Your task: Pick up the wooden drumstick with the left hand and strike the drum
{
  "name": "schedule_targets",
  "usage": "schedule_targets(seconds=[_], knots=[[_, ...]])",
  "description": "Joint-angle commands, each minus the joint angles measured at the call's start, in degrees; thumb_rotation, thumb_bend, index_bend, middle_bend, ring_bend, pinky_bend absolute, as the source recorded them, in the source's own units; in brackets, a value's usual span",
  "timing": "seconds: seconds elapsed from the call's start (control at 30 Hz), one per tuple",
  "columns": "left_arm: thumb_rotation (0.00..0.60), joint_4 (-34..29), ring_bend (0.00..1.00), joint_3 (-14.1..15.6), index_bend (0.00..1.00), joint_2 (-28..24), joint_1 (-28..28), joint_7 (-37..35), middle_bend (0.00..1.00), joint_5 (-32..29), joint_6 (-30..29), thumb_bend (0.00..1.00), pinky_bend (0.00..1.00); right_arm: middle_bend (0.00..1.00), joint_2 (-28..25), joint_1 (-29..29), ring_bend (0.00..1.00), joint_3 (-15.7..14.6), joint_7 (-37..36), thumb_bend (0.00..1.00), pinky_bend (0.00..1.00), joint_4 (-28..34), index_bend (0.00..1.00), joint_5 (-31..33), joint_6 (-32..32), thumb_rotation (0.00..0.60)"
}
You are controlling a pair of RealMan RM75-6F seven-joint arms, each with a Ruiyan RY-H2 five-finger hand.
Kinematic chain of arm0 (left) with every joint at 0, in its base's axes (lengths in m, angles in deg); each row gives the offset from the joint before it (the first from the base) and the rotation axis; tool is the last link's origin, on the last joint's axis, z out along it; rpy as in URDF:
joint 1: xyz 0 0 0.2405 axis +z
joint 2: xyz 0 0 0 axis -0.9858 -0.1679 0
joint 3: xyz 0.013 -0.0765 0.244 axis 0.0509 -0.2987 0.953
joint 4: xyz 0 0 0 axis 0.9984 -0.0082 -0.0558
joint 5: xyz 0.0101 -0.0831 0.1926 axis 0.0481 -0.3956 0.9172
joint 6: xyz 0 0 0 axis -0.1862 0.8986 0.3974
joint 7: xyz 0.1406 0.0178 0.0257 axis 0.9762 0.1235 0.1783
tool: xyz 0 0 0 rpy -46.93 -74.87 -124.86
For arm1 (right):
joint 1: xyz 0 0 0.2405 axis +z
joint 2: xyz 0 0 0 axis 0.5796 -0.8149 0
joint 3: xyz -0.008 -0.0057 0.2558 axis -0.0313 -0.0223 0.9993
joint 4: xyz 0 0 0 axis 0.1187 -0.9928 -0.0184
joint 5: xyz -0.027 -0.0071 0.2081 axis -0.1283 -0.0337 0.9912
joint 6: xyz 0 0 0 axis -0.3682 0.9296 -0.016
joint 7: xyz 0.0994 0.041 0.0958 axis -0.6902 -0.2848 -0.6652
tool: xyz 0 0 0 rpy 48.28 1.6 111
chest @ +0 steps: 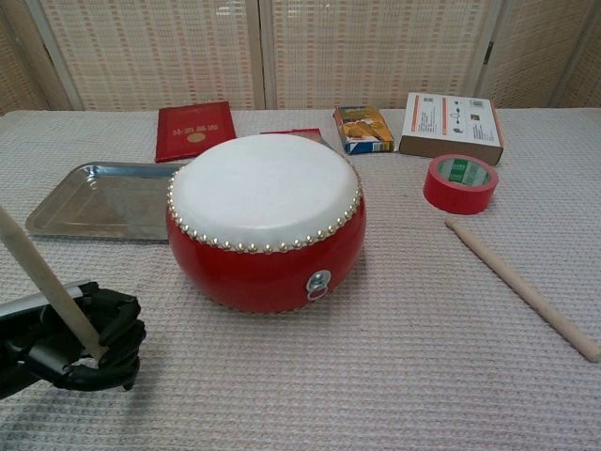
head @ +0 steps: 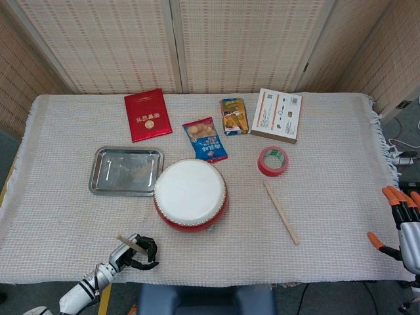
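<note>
A red drum [head: 191, 195] with a white skin [chest: 265, 188] stands in the middle of the cloth-covered table. My black left hand [head: 134, 252] [chest: 80, 336] grips a wooden drumstick [chest: 47, 284] [head: 133, 242] near the table's front edge, to the front left of the drum and apart from it. The stick leans up and to the left, its head out of the chest view. A second wooden drumstick [head: 281, 212] [chest: 524, 289] lies flat on the cloth to the right of the drum. My right hand [head: 403, 220], with orange fingertips, hangs off the table's right edge, holding nothing, fingers apart.
A steel tray [head: 126, 171] lies left of the drum. A red booklet [head: 147, 115], two snack packets [head: 205, 140] [head: 233, 116] and a cardboard box [head: 277, 115] line the back. A red tape roll [head: 273, 161] sits right of the drum.
</note>
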Motion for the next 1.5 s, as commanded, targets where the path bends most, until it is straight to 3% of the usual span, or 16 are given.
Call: schedule_targets(seconds=[0.03, 0.73, 1.13, 1.3, 1.5], knots=[[0.600, 0.5, 0.66, -0.1, 0.76, 0.7, 0.3, 1.0, 0.74, -0.6, 0.3, 0.24, 0.57, 0.05, 0.0, 0.0, 0.00, 0.0, 0.0, 0.20, 0.00, 0.0, 0.03, 0.0, -0.1, 0.600], [0.600, 3.4, 0.90, -2.2, 1.00, 5.4, 3.1, 9.1, 0.99, -4.1, 0.2, 0.27, 0.99, 0.05, 0.0, -0.2, 0.00, 0.1, 0.6, 0.20, 0.00, 0.5, 0.03, -0.3, 0.5, 0.600], [0.600, 2.8, 1.00, -5.7, 1.00, 5.1, 5.2, 10.5, 1.00, -4.6, -5.3, 0.40, 1.00, 0.05, -0.1, -0.2, 0.00, 0.1, 0.6, 0.20, 0.00, 0.5, 0.03, -0.6, 0.8, 0.600], [0.600, 0.7, 1.00, -8.5, 1.00, 0.9, 4.3, 19.5, 1.00, -5.0, -6.8, 0.44, 1.00, 0.05, -0.4, -0.1, 0.00, 0.3, 0.3, 0.20, 0.00, 0.3, 0.03, -0.8, 0.9, 0.600], [0.600, -1.6, 1.00, -13.8, 1.00, -5.0, 1.5, 40.8, 1.00, -8.5, -5.8, 0.46, 1.00, 0.05, -0.9, 0.1, 0.00, 0.9, 0.1, 0.20, 0.00, 0.0, 0.03, -1.1, 1.6, 0.600]])
